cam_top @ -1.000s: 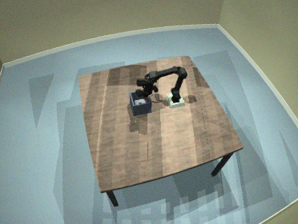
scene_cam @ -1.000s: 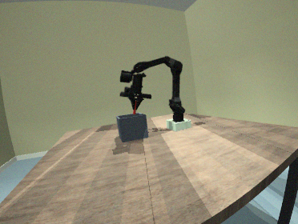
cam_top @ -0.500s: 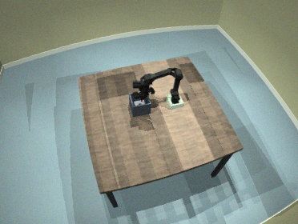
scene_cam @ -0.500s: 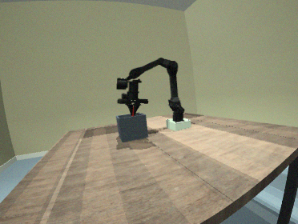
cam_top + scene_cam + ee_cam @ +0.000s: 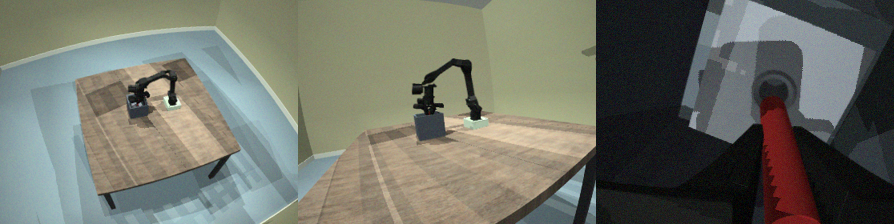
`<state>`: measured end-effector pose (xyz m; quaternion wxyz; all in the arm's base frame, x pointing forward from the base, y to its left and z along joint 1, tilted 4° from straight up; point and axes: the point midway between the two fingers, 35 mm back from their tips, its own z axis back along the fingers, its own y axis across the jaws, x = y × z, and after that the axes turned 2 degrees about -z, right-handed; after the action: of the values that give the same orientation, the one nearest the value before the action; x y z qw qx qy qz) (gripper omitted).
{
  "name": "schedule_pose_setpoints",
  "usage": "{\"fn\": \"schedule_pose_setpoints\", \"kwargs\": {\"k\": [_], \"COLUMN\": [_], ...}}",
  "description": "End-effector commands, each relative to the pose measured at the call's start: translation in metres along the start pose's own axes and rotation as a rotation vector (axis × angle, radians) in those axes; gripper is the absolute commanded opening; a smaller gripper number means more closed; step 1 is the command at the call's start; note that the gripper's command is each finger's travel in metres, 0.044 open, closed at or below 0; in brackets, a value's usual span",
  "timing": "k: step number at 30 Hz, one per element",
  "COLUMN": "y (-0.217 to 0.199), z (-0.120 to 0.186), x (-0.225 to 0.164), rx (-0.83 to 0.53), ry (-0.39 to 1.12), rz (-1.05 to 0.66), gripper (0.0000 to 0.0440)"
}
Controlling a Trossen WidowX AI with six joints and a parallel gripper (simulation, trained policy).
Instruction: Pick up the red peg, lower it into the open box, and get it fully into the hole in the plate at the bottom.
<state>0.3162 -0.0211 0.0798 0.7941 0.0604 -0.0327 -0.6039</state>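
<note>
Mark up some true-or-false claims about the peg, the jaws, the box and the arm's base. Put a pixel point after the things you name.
The jaws (image 5: 429,114) grip the red peg (image 5: 429,113) (image 5: 788,160). True.

The open box (image 5: 138,112) (image 5: 430,126) (image 5: 868,37) is bright yellow. False: it is dark blue-grey.

The peg's far end appears over or at the plate's round hole (image 5: 772,91) in the wrist view. True.

The arm stands on a black block. False: the block (image 5: 173,108) (image 5: 470,126) is pale green.

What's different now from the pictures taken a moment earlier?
The jaws have come down toward the open box, carrying the red peg with them, so that much less of it shows above the rim in the exterior view. Nothing was let go: the peg is still gripped. The box and the arm's pale base stayed put.
</note>
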Motion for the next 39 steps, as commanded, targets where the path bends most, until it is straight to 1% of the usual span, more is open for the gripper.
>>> {"fn": "schedule_pose_setpoints", "kwargs": {"k": [1,7,8,12,13,16,18,21,27,39], "y": [0.0,0.0,-0.001,0.0,0.0,0.002,0.004,0.008,0.018,0.036], "z": [-0.01,-0.023,-0.024,-0.029,-0.03,-0.03,-0.027,-0.022,-0.006,0.028], "x": [0.0,0.004,0.004,0.006,0.005,0.003,0.004,0.006,0.009,0.015], "rx": [-0.005,-0.022,-0.026,-0.043,-0.046,-0.048,-0.046,-0.036,0.0,0.096], "ry": [0.011,0.004,0.002,0.001,0.002,0.022,0.037,0.065,0.131,0.24], "rz": [0.017,0.035,0.038,0.048,0.05,0.047,0.043,0.032,0.003,-0.029], "gripper": [0.0,0.0005,0.0015,0.0095,0.0108,0.0115,0.0116,0.0142,0.0173,0.0209]}}
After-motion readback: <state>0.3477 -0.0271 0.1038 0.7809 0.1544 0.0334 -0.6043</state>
